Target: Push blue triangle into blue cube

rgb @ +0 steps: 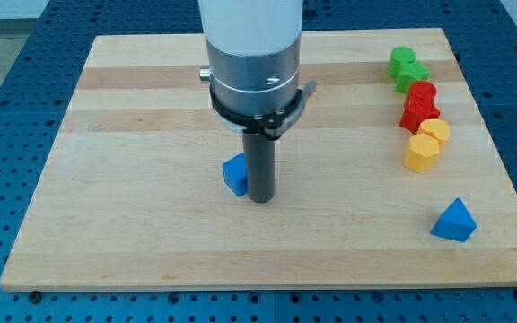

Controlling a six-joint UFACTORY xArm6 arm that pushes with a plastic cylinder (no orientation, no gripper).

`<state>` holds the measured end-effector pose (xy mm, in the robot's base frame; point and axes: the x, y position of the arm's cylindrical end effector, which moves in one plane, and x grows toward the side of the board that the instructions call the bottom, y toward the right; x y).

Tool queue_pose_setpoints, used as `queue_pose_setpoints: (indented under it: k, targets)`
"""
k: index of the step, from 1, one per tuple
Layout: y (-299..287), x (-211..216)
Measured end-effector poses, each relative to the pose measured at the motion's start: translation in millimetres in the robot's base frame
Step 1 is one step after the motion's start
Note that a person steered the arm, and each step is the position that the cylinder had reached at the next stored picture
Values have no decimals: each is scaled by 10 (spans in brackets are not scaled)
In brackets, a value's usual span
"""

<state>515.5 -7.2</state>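
The blue triangle lies near the board's lower right corner. The blue cube sits near the middle of the board, partly hidden by the rod. My tip rests on the board right beside the cube, at its right side and seemingly touching it. The triangle is far to the right of my tip.
A column of blocks stands along the view's right edge: two green blocks, two red blocks, and two yellow blocks. The wooden board lies on a blue perforated table.
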Motion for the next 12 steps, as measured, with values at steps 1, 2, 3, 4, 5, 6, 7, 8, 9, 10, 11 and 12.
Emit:
queue_pose_setpoints:
  k: [1, 2, 3, 4, 5, 6, 7, 8, 9, 10, 11, 12]
  targets:
    - [249, -13]
    - [620, -16]
    - [1208, -16]
    - [1931, -53]
    - [2677, -90]
    - [3370, 78]
    - [3497, 467]
    - [3288, 577]
    - [2914, 500]
    - [2503, 409]
    - [2112, 409]
    - [2009, 409]
